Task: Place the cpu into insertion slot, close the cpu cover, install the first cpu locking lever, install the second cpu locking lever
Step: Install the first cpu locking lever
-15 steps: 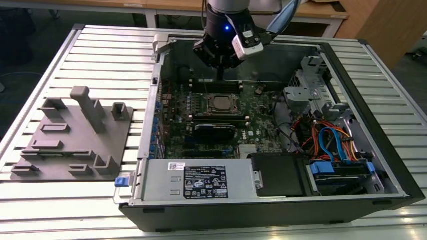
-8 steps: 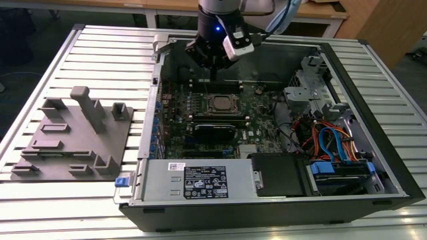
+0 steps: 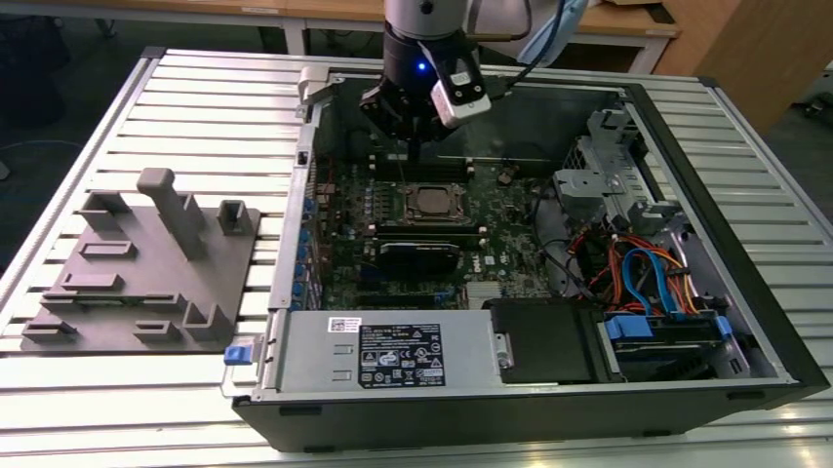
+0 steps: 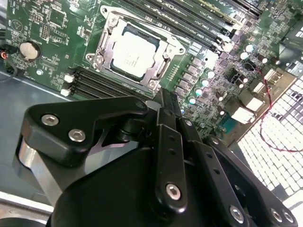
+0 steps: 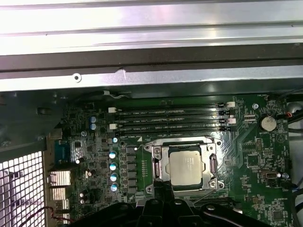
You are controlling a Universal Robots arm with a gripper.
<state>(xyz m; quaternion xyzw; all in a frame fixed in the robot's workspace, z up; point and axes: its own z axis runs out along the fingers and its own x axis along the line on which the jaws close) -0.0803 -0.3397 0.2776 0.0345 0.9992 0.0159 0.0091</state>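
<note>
End effector [image 3: 414, 154] is observed with fingers drawn together, nothing held, poised over the green board inside the open computer case [image 3: 521, 419]. The cpu [image 4: 134, 56] is seated in the insertion slot [image 5: 155, 166], with the cpu cover [image 4: 105, 47] laid flat around it. The case is carried on a slatted metal table [image 3: 195, 107] beside a grey fixture plate [image 3: 143, 283]. Wooden furniture [image 3: 729, 58] is noted behind.
</note>
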